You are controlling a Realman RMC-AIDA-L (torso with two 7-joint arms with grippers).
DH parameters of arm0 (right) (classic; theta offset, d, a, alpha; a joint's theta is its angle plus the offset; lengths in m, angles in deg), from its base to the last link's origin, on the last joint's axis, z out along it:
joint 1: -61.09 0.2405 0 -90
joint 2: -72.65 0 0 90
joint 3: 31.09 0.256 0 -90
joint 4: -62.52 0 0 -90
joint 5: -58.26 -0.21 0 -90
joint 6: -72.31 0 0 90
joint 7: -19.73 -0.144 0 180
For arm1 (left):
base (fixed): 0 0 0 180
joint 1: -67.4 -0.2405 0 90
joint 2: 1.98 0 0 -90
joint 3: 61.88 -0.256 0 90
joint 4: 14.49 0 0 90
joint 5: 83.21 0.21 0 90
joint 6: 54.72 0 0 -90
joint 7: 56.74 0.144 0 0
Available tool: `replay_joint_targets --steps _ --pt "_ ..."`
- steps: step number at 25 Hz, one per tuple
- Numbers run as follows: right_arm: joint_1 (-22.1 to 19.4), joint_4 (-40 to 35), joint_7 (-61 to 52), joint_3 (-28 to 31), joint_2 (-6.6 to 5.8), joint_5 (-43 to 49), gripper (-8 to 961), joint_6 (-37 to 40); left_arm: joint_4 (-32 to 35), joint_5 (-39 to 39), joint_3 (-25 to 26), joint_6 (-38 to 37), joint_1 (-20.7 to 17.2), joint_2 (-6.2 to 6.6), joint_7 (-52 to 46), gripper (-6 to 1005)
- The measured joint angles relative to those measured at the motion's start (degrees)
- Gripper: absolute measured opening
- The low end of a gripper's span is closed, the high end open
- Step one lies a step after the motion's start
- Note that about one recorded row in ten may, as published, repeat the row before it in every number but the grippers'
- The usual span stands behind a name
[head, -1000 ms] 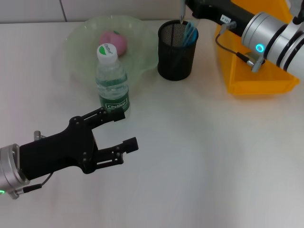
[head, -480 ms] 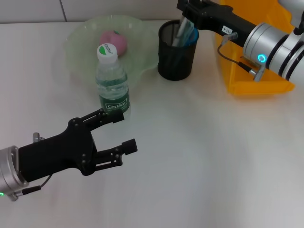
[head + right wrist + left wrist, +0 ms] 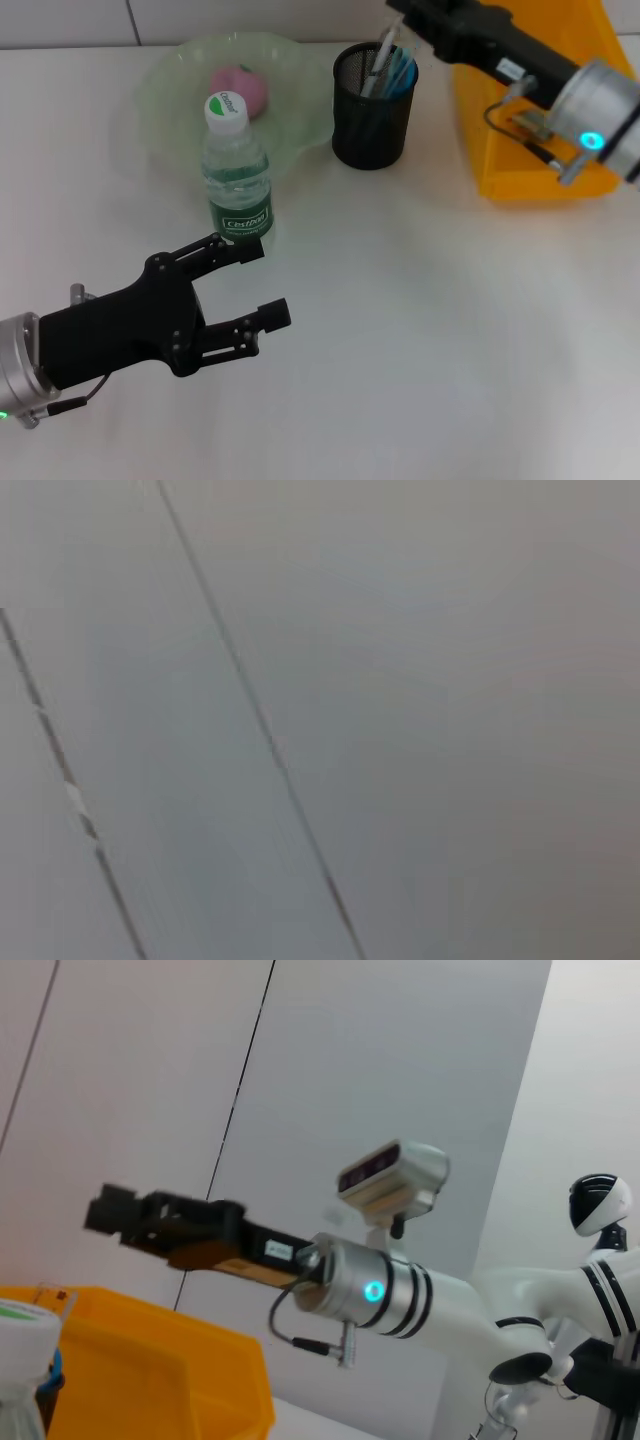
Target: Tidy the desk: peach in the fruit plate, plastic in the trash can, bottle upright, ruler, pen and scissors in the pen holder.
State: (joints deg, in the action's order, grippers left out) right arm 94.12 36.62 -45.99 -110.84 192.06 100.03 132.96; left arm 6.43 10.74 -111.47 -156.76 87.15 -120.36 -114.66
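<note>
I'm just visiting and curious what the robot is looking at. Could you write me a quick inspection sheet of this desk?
Surface: white desk, mostly bare.
Job's things: peach in the green fruit plate; water bottle upright, capped; pen and blue scissors in the black mesh pen holder; yellow trash can far right.
Clutter: nothing seen.
Grippers: left gripper low over the desk, jaws open, empty; right gripper above the holder.
Cables: black loop on the right arm.
Surroundings: pale panelled wall.
</note>
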Motion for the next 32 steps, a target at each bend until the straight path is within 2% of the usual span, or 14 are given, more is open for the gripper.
replay_joint_targets --steps 1,2,4,5,6,7,10,11,12,15,16,17,21,32 --pt "-2.84 -2.24 -1.65 0.93 -0.68 0.5 403 6.24 -0.01 0.0 0.16 -0.61 -0.15 0.01 0.01 832" --pt "-2.84 -2.24 -1.65 0.93 -0.68 0.5 411 6.24 -0.01 0.0 0.22 -1.03 -0.24 0.04 -0.06 832" --pt "-5.71 -4.6 -4.12 1.41 -2.06 2.27 428 11.43 -0.02 0.0 0.24 -1.59 -0.32 0.11 -0.33 832" --pt "-7.26 -5.89 -5.97 1.58 -3.16 4.16 437 14.96 -0.02 0.0 0.24 -1.59 -0.32 0.11 -0.33 832" --pt "-9.48 -6.95 -8.5 2.4 -5.38 8.56 445 21.61 0.0 0.14 0.25 -2.37 -0.45 0.24 -0.9 832" --pt "-9.48 -6.95 -8.5 2.4 -5.38 8.56 454 21.61 0.04 0.24 0.25 -2.65 -0.53 0.31 -1.26 832" --pt "-11.81 -5.58 -9.06 7.0 -8.0 19.31 479 34.15 0.14 0.46 0.0 -2.97 -0.7 0.81 -2.22 832" --pt "-12.94 -4.25 -8.43 11.89 -8.65 28.97 488 41.18 -0.03 0.8 -0.23 -2.98 -0.86 1.3 -2.68 832" --pt "-12.94 -4.25 -8.43 11.89 -8.65 28.97 543 41.18 -0.03 0.8 -0.23 -2.98 -0.86 1.3 -2.68 832" --pt "-14.76 -3.7 -5.88 16.37 -8.07 41.39 708 46.88 0.01 1.33 -0.3 -2.84 -1.33 1.98 -4.08 832" --pt "-16.17 -3.76 -3.42 17.19 -6.96 46.33 708 48.61 0.2 1.74 -0.31 -2.7 -1.7 2.25 -4.48 832" --pt "-16.17 -3.76 -3.42 17.19 -6.96 46.33 709 48.61 0.2 1.74 -0.31 -2.7 -1.7 2.25 -4.48 832" --pt "-18.31 -3.66 1.79 17.38 -4.68 50.11 710 49.1 0.32 2.79 -0.21 -2.33 -2.2 2.56 -4.64 832" --pt "-18.11 -2.47 4.3 17.45 -4.05 50.55 710 48.91 0.46 4.4 -0.15 -2.26 -2.48 3.11 -5.31 832"
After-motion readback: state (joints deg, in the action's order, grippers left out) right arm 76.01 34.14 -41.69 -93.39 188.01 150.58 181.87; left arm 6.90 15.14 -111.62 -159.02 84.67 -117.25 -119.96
